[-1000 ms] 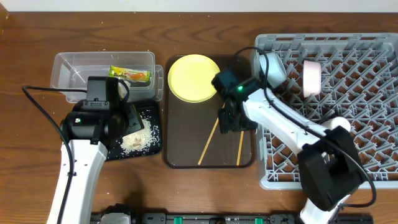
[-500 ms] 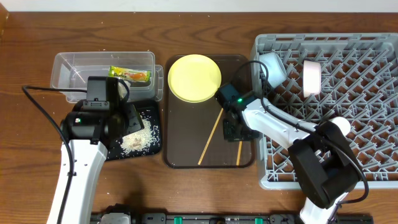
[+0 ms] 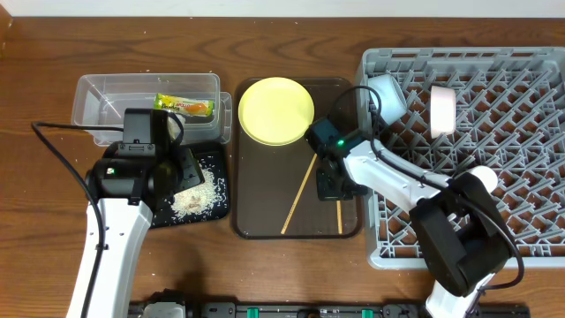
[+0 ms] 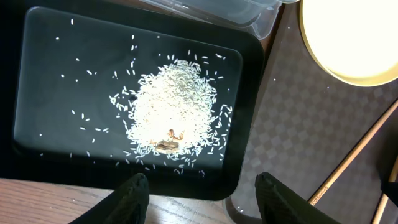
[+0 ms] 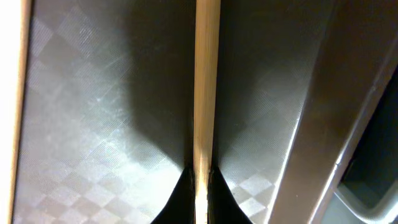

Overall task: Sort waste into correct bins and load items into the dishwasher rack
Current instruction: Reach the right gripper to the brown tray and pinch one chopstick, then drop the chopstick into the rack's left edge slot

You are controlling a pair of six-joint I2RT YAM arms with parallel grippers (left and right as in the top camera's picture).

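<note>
Right end effector (image 5: 200, 190) has dropped from beside the plate (image 3: 275, 109) onto a chopstick (image 5: 206, 81).
Its tips pinch the chopstick, which runs straight ahead along the brown tray (image 5: 93, 93). Left end effector (image 4: 202, 199) is spread, with rice scraps (image 4: 174, 106) just ahead.

Only blurred, perhaps printed lettering on the snack wrapper (image 3: 184, 106), nothing legible.

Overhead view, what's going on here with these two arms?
The right gripper is at the brown tray, pinched shut on one chopstick. The other chopstick and the yellow plate lie on that tray untouched. The left gripper hangs open and empty over the black tray of rice. The wrapper is in the clear tub, and a white cup sits in the rack.
</note>
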